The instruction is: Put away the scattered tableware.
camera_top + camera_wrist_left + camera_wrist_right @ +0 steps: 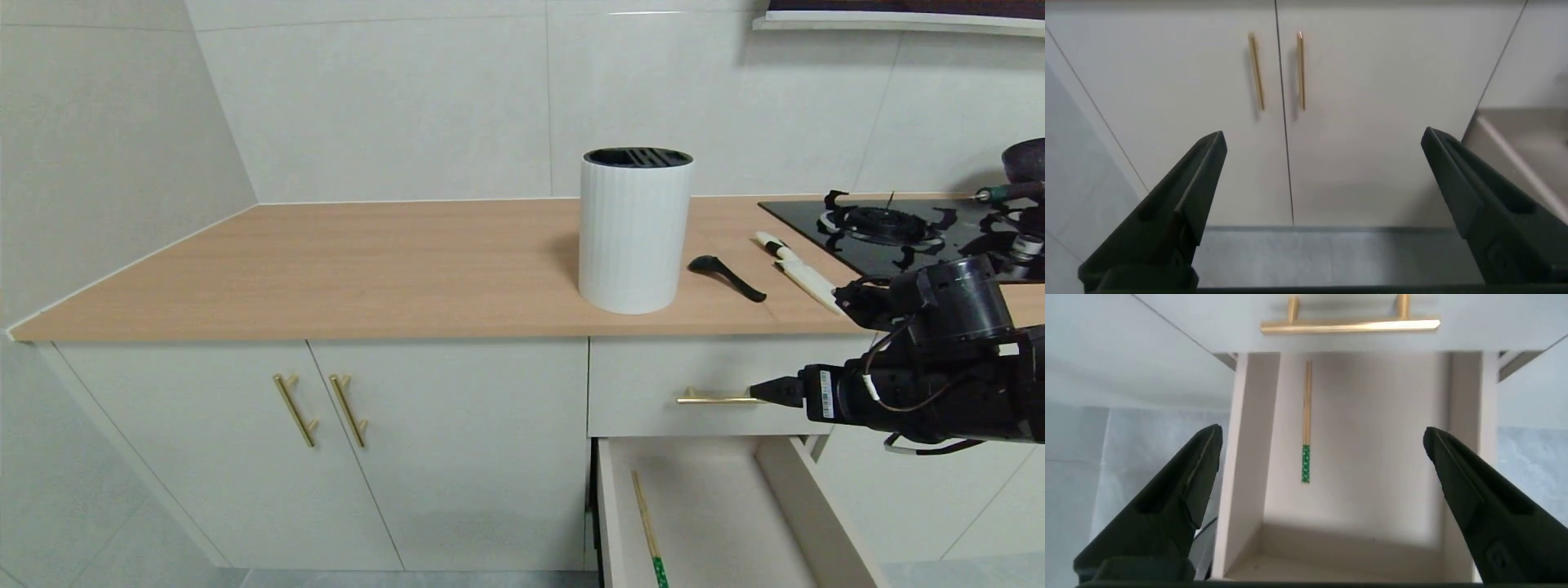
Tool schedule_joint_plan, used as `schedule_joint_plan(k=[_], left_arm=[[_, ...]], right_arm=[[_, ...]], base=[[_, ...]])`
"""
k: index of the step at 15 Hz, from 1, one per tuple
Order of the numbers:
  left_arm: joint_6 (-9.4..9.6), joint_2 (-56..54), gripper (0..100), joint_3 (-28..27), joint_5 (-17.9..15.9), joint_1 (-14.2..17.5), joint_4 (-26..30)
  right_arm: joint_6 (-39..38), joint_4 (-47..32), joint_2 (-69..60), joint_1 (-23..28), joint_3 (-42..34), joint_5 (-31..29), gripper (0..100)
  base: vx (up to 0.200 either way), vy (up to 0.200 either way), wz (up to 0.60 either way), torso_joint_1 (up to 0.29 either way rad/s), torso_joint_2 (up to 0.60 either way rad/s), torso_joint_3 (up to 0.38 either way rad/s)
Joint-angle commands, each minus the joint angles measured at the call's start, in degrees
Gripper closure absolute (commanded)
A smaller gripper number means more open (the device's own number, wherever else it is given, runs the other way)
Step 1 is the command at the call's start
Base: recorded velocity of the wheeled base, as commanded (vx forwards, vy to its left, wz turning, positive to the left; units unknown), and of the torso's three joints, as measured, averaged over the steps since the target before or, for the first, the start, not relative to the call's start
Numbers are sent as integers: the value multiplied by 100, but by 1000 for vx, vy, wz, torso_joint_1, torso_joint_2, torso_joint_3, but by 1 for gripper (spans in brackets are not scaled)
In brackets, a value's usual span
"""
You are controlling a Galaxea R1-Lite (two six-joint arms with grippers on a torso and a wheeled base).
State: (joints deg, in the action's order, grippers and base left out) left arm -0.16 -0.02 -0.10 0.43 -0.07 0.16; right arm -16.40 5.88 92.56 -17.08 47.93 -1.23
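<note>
A pale tiled wall (392, 98) stood behind a long wooden worktop (367, 269), which ran into a corner on the left. Near the middle of the worktop stood a tall white round holder (635, 233), upright, with a black slotted top. Just to its right lay a black spoon (725, 276), flat on the wood and apart from the holder. Further right lay a knife (800, 273) with a cream handle, beside the edge of a black glass hob (890, 229) set into the worktop.

Below the worktop we saw two white cupboard doors (326, 457), shut, each with a slim brass handle. To their right was a shut drawer front with a brass bar handle (714, 398), and under it a lower drawer (784, 506) pulled out. In that open drawer lay chopsticks (649, 531) with a green end, lengthwise and close to its left wall.

The right arm reached in from the right, level with the drawer fronts. In its wrist view, the right hand (1321, 434) hung over the open drawer with its fingers spread wide and nothing between them; the chopsticks showed below, untouched. The left hand (1323, 137) was also released, fingers wide apart and empty, facing the two cupboard doors with grey floor (1323, 245) beneath.
</note>
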Motion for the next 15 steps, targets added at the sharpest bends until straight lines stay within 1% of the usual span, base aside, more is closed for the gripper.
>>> schedule_joint_plan(k=[1, 11, 13, 15], left_arm=[[-2, 2, 0, 1, 1, -1, 2], [-2, 2, 0, 1, 1, -1, 2], [-2, 2, 0, 1, 1, -1, 2], [-2, 2, 0, 1, 1, -1, 2]], right_arm=[[14, 1, 7, -6, -30, 0, 0], [22, 10, 43, -6, -38, -35, 0], [102, 19, 43, 3, -47, -44, 0], [392, 151, 236, 29, 5, -53, 0]], base=[[0, 0, 0, 207, -496, -300], [0, 0, 0, 215, -507, -293], [0, 0, 0, 137, -288, -164], [0, 0, 0, 44, -95, -51]])
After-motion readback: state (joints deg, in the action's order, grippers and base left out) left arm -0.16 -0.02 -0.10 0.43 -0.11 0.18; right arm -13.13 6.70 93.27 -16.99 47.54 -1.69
